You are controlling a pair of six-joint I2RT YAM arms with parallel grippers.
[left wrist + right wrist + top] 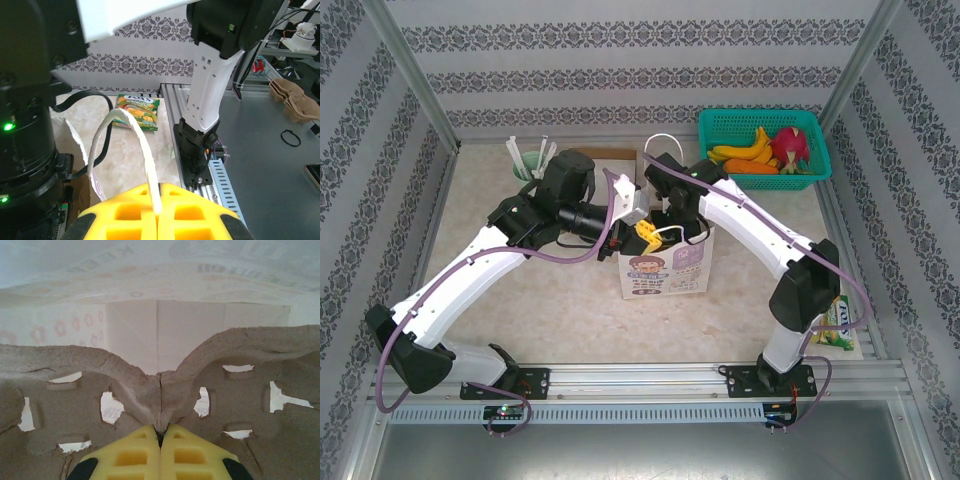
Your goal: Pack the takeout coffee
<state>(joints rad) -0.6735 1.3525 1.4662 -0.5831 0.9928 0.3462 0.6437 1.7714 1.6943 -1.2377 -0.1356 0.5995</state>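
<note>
L claw [158, 194] is shut tight, its yellow fingers [125, 215] pinching the white twisted-paper handle [143, 147], which loops up and away from the tips. In the top view that handle belongs to the printed paper bag [665, 272], which stands upright on the surface [570, 320] w/ both wrists crowded over its open mouth, L claw at the top edge on the left side. R claw [160, 434] is shut too, fingertips together on the centre ridge of a grey-brown pulp tray [240, 395]. The tray has cut-out slots. Behind and thru them is the pale inside of the bag, w/ printing showing faintly thru the paper, so R claw is down inside the bag. Can't tell where the coffee cup is. Further out from L claw, a mint-green mug [528, 163] of white sticks stands to the far left, near the back wall. Out from R claw, to the far right, a green basket [820, 150] holds bananas [745, 150] and a pink dragon fruit [790, 145]. A green-orange snack packet [838, 326] lies flat on the surface near R arm's base, well apart from the bag. L wrist view also has more pulp trays [295, 102] on a grey bench off to the side.
</note>
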